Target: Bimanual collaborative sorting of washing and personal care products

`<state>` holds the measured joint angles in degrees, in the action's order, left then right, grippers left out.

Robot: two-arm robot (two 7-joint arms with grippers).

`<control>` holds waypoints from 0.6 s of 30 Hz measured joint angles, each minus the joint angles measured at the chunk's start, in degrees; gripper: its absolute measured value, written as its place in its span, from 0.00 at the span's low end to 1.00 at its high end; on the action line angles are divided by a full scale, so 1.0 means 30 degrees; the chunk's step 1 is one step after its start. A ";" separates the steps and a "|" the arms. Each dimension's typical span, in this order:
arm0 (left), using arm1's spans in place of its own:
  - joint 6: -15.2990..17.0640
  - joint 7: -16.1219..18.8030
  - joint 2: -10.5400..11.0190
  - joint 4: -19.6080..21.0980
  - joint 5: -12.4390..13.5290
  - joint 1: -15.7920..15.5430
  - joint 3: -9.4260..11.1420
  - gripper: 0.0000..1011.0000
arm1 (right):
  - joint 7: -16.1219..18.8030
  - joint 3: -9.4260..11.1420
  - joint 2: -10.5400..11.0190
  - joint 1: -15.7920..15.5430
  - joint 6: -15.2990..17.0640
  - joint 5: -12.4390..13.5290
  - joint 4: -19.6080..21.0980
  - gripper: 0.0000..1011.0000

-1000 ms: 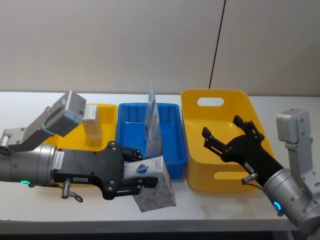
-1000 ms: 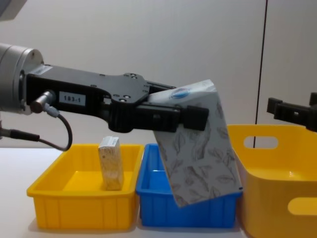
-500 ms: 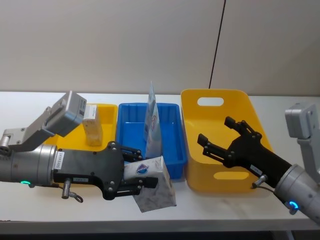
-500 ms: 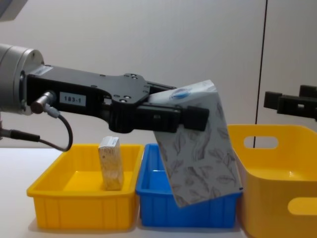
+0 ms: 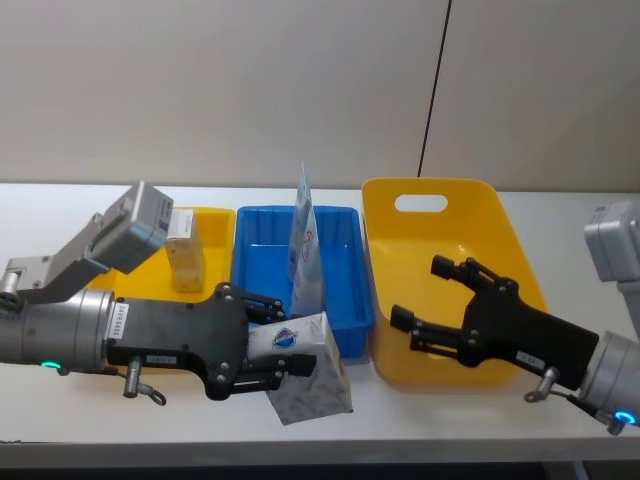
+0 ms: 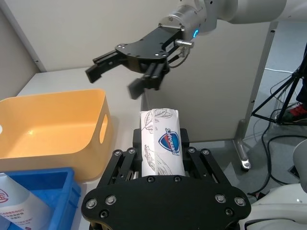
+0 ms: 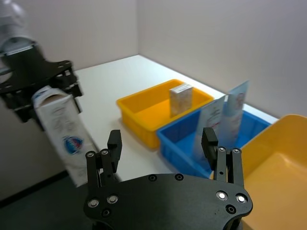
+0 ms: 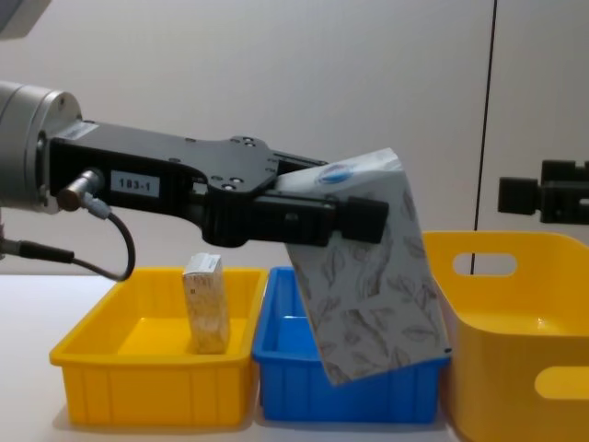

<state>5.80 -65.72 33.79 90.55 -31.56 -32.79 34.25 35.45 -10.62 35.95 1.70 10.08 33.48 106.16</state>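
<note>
My left gripper (image 5: pixel 290 352) is shut on a white pack with grey leaf print and a blue oval mark (image 5: pixel 308 385), held tilted above the table's front edge, in front of the blue tray (image 5: pixel 352 300). The chest view shows the pack (image 8: pixel 368 285) hanging from the left gripper (image 8: pixel 359 219). My right gripper (image 5: pixel 425 295) is open with nothing in it, above the front left part of the big yellow basket (image 5: pixel 480 186), apart from the pack. A beige speckled carton (image 5: pixel 185 252) stands in the yellow tray (image 5: pixel 218 218). Two tall pale-blue-and-white tubes (image 5: pixel 305 240) stand in the blue tray.
The trays and basket stand side by side across the white table, with the wall close behind. Bare table runs along the front edge (image 5: pixel 430 415) and to the far left. In the left wrist view the right gripper (image 6: pixel 129 64) hovers beyond the held pack (image 6: pixel 163 141).
My right gripper has drawn nearer and to the left over the basket's front, its fingers now pointing at the held pack. The left gripper and pack have stayed still.
</note>
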 joint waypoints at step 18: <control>0.0002 0.0000 0.0000 0.0000 -0.0001 0.0001 -0.0002 0.37 | 0.5030 -0.1041 0.2483 0.0807 0.0063 0.1060 0.0050 0.99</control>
<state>5.80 -65.72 33.79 90.55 -31.56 -32.79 34.24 50.54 -13.74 43.40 4.12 10.27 36.66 106.31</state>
